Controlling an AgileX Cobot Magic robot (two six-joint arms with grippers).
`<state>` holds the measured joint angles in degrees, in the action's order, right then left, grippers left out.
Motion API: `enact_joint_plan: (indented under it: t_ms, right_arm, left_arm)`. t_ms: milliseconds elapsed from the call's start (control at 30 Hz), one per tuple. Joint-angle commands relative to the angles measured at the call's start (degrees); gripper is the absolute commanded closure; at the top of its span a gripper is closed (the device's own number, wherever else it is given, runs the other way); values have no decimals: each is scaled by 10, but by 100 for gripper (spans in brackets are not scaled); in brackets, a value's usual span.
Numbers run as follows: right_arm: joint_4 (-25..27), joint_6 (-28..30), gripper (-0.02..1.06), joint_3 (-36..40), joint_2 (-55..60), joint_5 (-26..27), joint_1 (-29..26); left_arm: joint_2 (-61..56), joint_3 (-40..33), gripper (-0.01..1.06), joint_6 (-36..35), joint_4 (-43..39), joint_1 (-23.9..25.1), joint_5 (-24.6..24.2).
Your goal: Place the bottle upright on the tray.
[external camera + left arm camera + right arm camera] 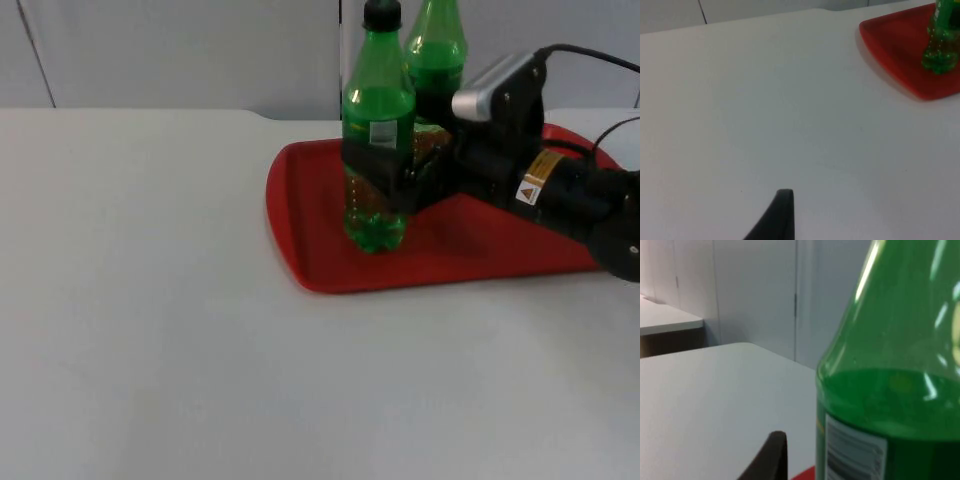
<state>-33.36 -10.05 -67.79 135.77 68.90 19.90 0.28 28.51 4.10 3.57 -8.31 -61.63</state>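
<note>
A green bottle (pixel 378 110) with a black cap stands upright on the red tray (pixel 300 200), near its left part. My right gripper (pixel 408 178) comes in from the right and is open at the bottle's lower body. Seen from the right wrist, the bottle (pixel 890 390) is very close, with its label beside the fingertip (pixel 772 455). My left gripper (pixel 782 220) waits above bare white table to the left of the tray (pixel 890 50); the bottle's base (pixel 940 45) stands on the tray there.
A second green bottle (pixel 437 50) stands upright on the tray just behind the first one, close to my right arm. The white table spreads wide to the left and in front of the tray. The grey partition wall closes the back.
</note>
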Motion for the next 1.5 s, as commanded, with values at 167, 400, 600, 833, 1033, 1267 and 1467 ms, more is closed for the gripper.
enact_joint_plan:
  t_ms: [167, 400, 600, 833, 1033, 1267, 1467]
  right_arm:
    - [-23, 4, 0, 84, -53, 11, -2]
    - [21, 27, 0, 155, -102, -12, -3]
    - [55, 7, 0, 242, -213, -166, -1]
    - [52, -61, 0, 272, -370, -478, 46]
    - [71, -116, 0, 272, -496, -667, 98]
    - [72, -226, 0, 272, -617, -772, 115]
    - [72, -226, 0, 272, -671, -871, 115]
  left_arm:
    - [-3, -2, 0, 0, 3, -3, 1]
    - [-3, -2, 0, 0, 3, -3, 1]
    - [-3, -2, 0, 0, 3, -3, 1]
    - [-3, -2, 0, 0, 3, -3, 1]
    - [-3, -2, 0, 0, 3, -3, 1]
    - [-3, -2, 0, 0, 3, -3, 1]
    - [-3, -2, 0, 0, 3, -3, 1]
